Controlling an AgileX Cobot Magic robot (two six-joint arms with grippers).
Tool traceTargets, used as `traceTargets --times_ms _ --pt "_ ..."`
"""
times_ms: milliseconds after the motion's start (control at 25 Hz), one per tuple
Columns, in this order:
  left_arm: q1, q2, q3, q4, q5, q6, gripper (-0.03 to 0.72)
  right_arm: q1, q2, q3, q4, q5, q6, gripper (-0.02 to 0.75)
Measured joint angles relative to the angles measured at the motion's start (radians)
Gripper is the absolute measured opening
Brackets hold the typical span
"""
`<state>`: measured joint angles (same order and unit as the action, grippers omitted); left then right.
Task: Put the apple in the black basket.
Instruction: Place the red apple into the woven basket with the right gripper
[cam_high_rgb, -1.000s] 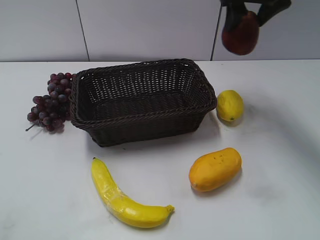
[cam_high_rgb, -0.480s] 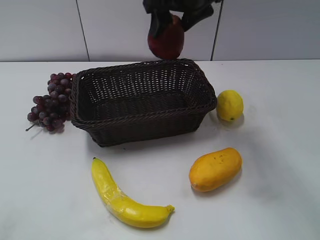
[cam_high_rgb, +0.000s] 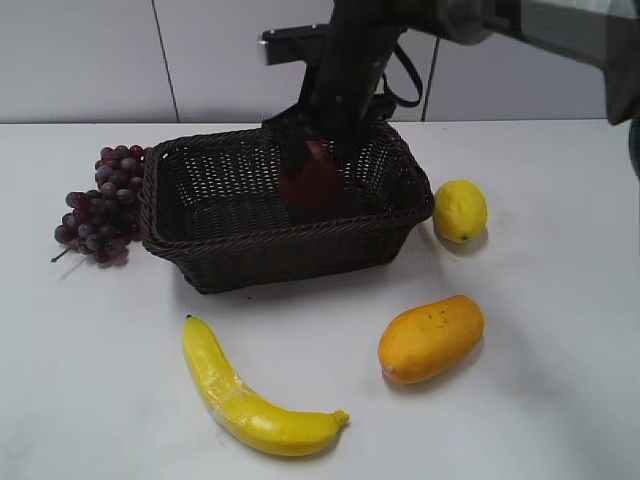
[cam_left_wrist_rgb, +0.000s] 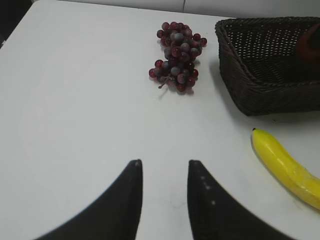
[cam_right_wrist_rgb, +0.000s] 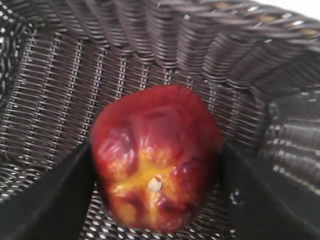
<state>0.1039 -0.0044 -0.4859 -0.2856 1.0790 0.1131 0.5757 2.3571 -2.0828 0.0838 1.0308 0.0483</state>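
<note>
The white table (cam_high_rgb: 560, 400) fills the scene, and on it, toward the far side, sits the black basket (cam_high_rgb: 290, 245), the biggest thing on it. Reaching in from the far right, the right arm (cam_high_rgb: 355, 60) comes down over the basket's right half, and the right gripper (cam_right_wrist_rgb: 157, 170) has its fingers (cam_right_wrist_rgb: 45, 205) pinching the apple (cam_right_wrist_rgb: 157, 157) from both sides (yellowish top with the stem pit facing the wrist camera), the fruit inside the basket walls above the woven floor; whether it touches the floor I cannot tell. Near left of centre lies the banana (cam_high_rgb: 255, 400), the mango (cam_high_rgb: 430, 338) to its right, the grapes (cam_high_rgb: 100, 205) just beside the basket's left wall, the lemon (cam_high_rgb: 460, 210) just beside its right end. The left gripper (cam_left_wrist_rgb: 164, 170) hangs over bare table at the left, fingers spread, holding nothing.
</note>
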Motion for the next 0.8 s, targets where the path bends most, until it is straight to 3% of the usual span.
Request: traceTargets --times_ms 480,600,800 --pt "0.000 0.000 0.000 0.000 0.000 0.000 0.235 0.001 0.015 0.001 0.011 -0.003 -0.023 0.554" --pt "0.000 0.000 0.000 0.000 0.000 0.000 0.235 0.001 0.015 0.000 0.013 -0.002 -0.029 0.639" --pt "0.000 0.000 0.000 0.000 0.000 0.000 0.235 0.001 0.015 -0.043 0.015 0.037 -0.026 0.650"
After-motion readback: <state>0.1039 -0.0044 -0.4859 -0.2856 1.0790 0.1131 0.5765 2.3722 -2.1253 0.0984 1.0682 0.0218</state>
